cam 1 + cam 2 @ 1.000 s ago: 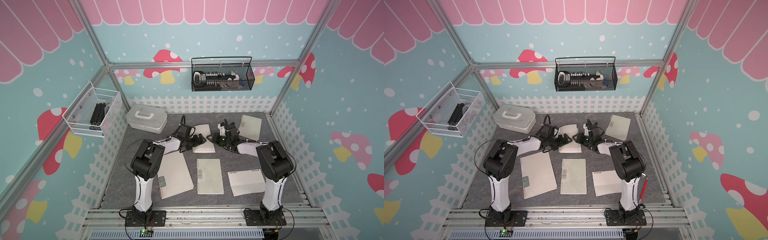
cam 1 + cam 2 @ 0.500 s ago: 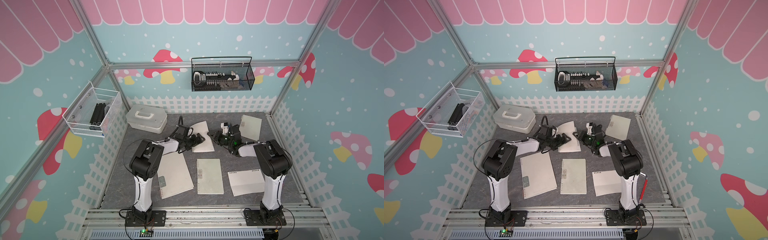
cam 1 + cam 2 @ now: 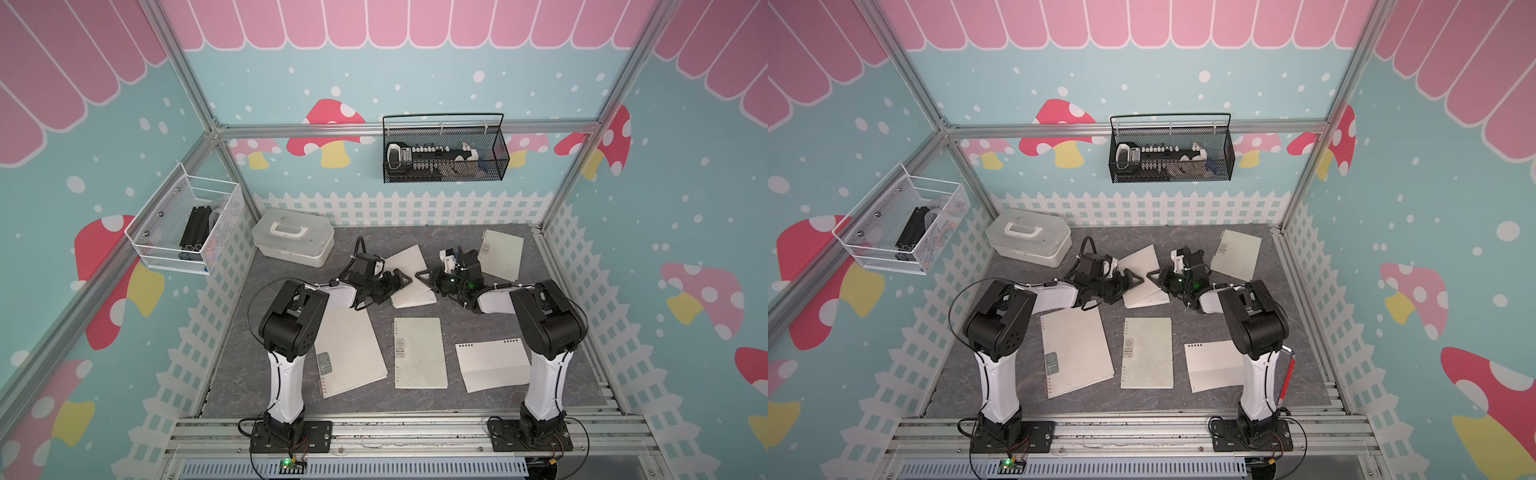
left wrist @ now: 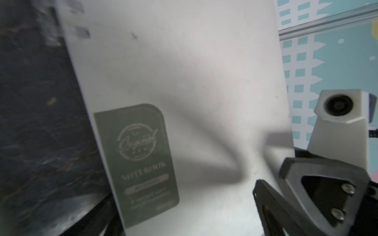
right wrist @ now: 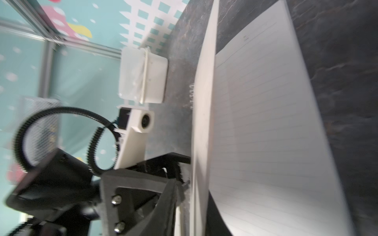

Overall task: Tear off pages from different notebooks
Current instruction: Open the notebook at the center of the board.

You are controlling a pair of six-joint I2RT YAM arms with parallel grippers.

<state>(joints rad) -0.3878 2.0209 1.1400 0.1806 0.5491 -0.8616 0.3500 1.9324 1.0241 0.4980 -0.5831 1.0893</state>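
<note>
One notebook open, cover raised; long axis roughly front-to-back.

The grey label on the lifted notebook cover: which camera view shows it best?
The left wrist view: the label is large, its word NOTEBOOK readable though blurred. The right wrist view shows only the cover edge-on and the lined page. In both top views the label cannot be seen.

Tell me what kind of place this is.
Probably a robot data-collection cell dressed up like a playroom: a left arm and a right arm bolted to an aluminium rail, mushroom-printed walls, and spiral notebooks laid out on a grey mat.
</note>
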